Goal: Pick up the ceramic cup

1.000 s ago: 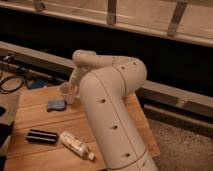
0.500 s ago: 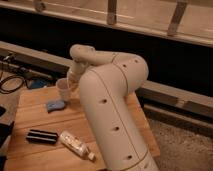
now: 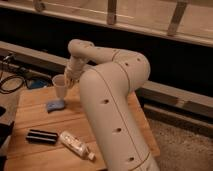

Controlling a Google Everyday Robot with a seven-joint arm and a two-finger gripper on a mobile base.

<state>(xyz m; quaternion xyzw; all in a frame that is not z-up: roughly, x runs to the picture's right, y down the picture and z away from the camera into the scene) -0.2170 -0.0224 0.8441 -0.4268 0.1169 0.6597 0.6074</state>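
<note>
- Pale, small ceramic cup [image 3: 60,86] now hangs above the light wooden table [image 3: 40,117]; a moment ago it sat lower, near the tabletop.
- Our white gripper [image 3: 67,79] sits at the cup's rim and looks clamped on it.
- We think the lift has begun.
- A blue sponge [image 3: 55,105] lies below the cup.
</note>
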